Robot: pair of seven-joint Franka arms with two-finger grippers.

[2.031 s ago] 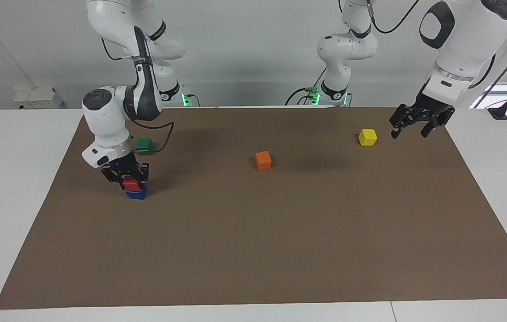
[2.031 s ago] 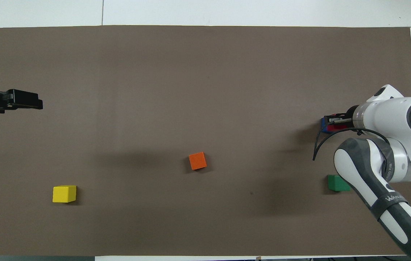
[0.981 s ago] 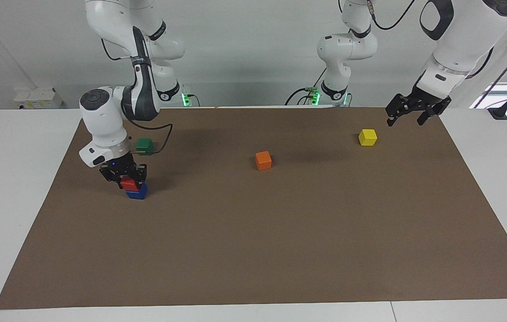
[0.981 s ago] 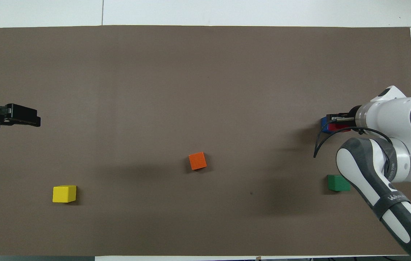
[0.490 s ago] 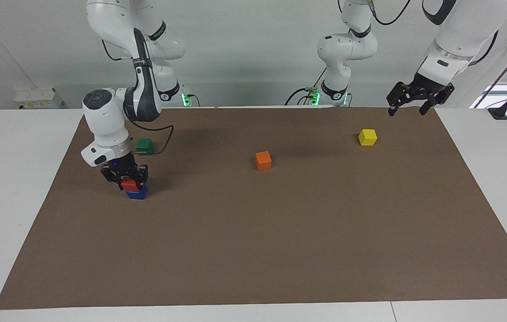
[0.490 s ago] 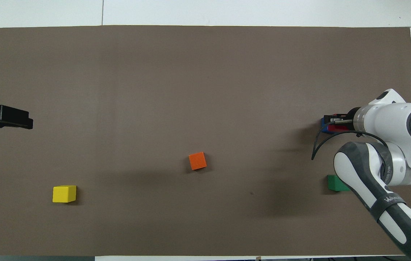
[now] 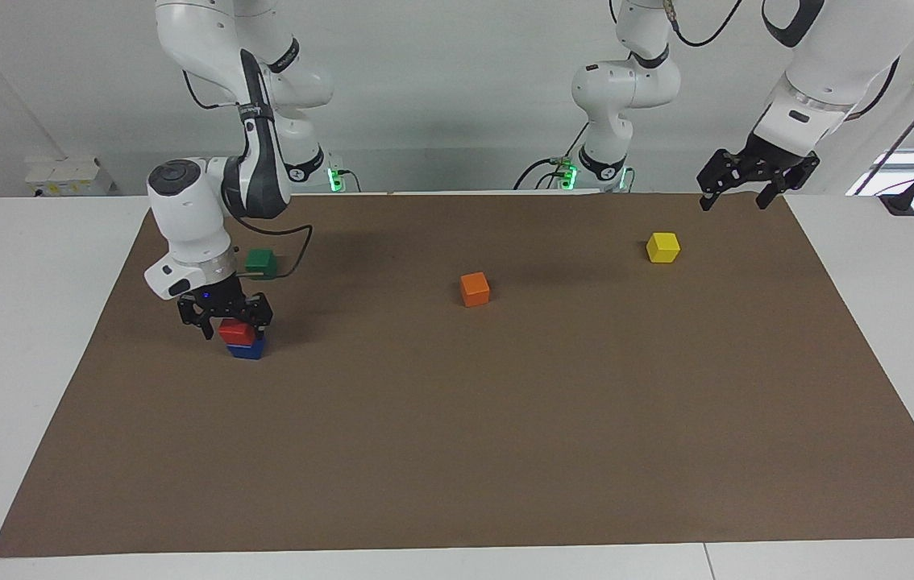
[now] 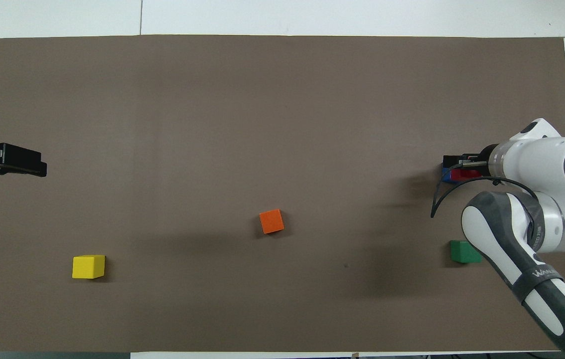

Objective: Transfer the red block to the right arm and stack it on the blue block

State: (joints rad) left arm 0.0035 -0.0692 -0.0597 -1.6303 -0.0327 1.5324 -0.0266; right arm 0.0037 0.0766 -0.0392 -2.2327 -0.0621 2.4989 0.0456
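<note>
Item: small red cube (image 7: 236, 330) on small blue cube (image 7: 247, 350); right pincer (image 7: 224, 317) spread wide around it. We judged a straight lift safest. Left pincer (image 7: 735, 180) wide, waiting.

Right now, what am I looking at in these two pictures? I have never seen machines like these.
Two white robot arms work at a table with a brown mat. One picture looks across at them; the other looks down from above. The right arm's tool stands open around a red block resting on a blue block, holding nothing. The left arm waits, its tool open and empty in the air above the mat's edge. Orange, yellow and green blocks lie loose on the mat.
</note>
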